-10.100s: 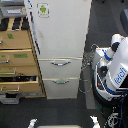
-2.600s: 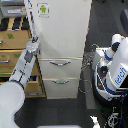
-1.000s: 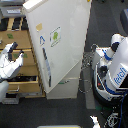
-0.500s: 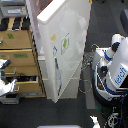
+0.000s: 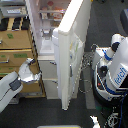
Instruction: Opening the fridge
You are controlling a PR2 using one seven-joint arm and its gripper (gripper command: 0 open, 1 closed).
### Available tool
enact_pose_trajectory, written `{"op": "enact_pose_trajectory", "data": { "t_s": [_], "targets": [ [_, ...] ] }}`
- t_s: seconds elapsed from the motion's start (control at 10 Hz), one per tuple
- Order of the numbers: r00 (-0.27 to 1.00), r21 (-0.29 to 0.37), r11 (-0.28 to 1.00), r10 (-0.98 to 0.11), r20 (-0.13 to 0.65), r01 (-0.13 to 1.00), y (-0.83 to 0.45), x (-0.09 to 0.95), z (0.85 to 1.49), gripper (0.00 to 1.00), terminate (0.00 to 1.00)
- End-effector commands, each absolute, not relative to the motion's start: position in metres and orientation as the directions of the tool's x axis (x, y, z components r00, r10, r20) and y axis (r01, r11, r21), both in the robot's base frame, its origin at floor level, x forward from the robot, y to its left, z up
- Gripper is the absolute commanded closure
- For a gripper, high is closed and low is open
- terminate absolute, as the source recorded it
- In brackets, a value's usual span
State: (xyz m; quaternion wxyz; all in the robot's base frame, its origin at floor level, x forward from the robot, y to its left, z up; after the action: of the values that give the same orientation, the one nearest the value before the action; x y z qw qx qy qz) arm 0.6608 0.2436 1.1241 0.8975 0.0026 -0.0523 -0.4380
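Note:
The tall white fridge (image 5: 50,75) stands in the middle of the exterior view. Its large upper door (image 5: 70,55) is swung wide open, edge-on towards the camera, and hangs in front of the lower drawers. The lit inside (image 5: 50,22) shows shelves with items on them. My gripper (image 5: 31,70) comes in from the lower left on a white arm. It sits beside the fridge's lower left side, apart from the door. The picture is too blurred to show how its jaws stand.
A wooden drawer cabinet (image 5: 14,47) stands at the left, right behind my arm. A second white robot (image 5: 117,67) with cables (image 5: 92,62) stands at the right, close to the open door. Dark floor (image 5: 75,117) lies in front.
The upper door went from shut to wide open, swinging out towards the camera. My arm let go of it, then came in from the left towards the fridge.

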Motion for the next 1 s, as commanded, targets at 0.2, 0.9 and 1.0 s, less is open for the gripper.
{"op": "enact_pose_trajectory", "data": {
  "t_s": [0.2,0.9,1.0],
  "targets": [
    [0.514,0.172,0.518,-0.855,0.070,0.838,-0.401,0.656,1.230,0.00,0.00],
    [-0.040,0.250,0.028,-0.963,0.265,0.968,-0.583,0.161,1.438,0.00,0.00],
    [-0.015,0.242,0.053,-0.963,0.270,0.969,-0.579,0.177,1.437,0.00,0.00]
  ]
}}
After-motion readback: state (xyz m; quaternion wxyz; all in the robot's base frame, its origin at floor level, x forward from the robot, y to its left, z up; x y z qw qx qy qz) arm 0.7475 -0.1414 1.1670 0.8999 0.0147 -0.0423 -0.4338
